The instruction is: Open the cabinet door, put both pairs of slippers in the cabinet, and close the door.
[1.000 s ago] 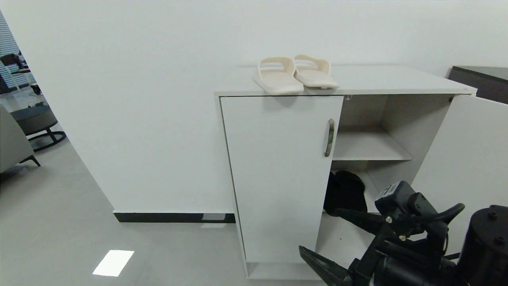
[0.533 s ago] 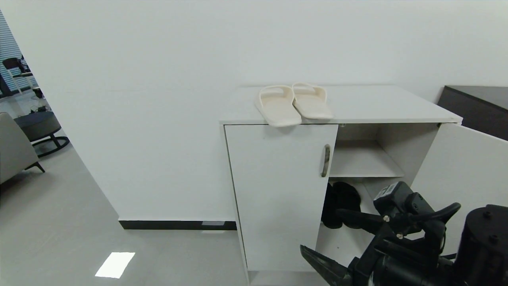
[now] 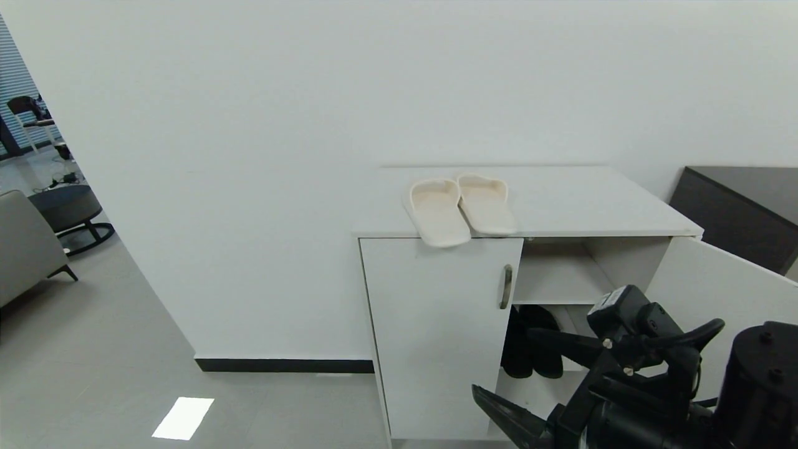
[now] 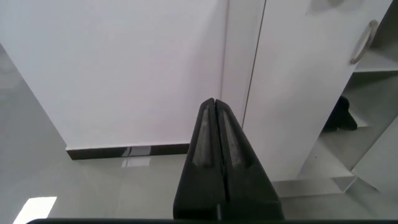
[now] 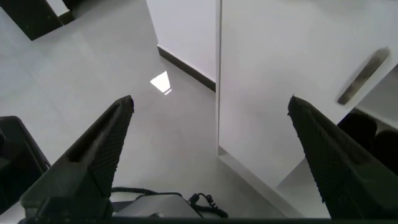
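**Cream slippers and the grippers.** The cabinet stands against the wall. Its left door is shut and its right door is swung open.

The cream slippers lie side by side on the cabinet top, above the shut door. Their long axes run front to back, with the strap ends toward the wall. The near end of the left one hangs just over the front edge. The black slippers already stand inside, on the level below the shelf.

The right gripper hangs low before the open compartment, its fingers spread wide and holding nothing. From it, the cream pair lies upward and toward the robot's left. The left gripper has its fingers pressed together on nothing. It points at the wall and the shut door's hinge side.

Judged from this, the cream pair is the remaining load. The next reach calls for a lift to the cabinet top and a grasp across the slippers' width. The right gripper already stands open for that.

**Hidden or cut off.**
- The shut door covers the black pair's left side, and the right gripper's upper finger crosses its right side.
- The frame crops the cabinet's foot and the open door's outer edge.
- Which arm is closer to the cream pair cannot be told.
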